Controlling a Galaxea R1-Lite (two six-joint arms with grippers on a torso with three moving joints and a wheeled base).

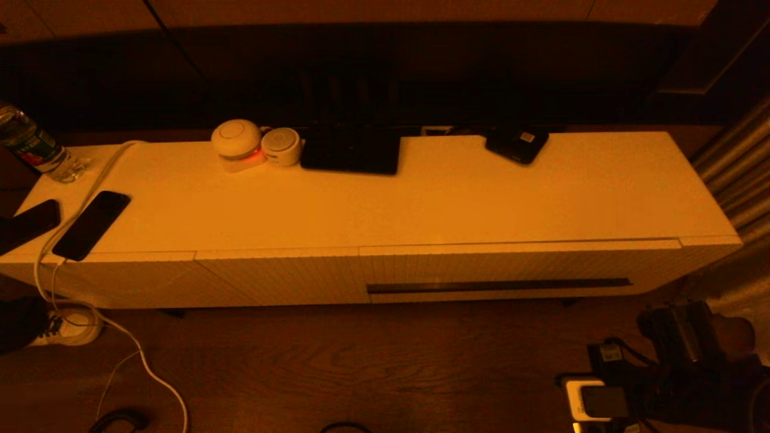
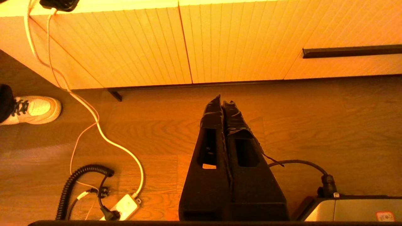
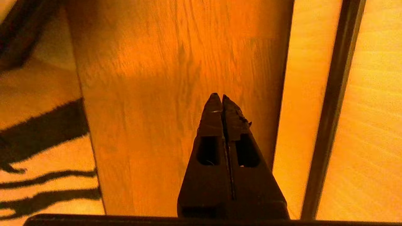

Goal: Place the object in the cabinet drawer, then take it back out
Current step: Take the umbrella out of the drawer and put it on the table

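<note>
Evidently the opening step: the cabinet drawer (image 1: 517,273) is fully closed and nothing is held.

Both pincers have fingers pressed together on nothing: the left gripper (image 2: 222,101) hangs parked over the floor, and the right gripper (image 3: 219,96) points at the floor just beside the drawer's dark handle slot (image 3: 329,125). The drawer sits at the cabinet's front, toward its right end. Next, I judge, the right gripper must part its fingers and hook that slot (which object is meant I cannot tell). No writing is legible, even on the bottle (image 1: 30,147).
</note>
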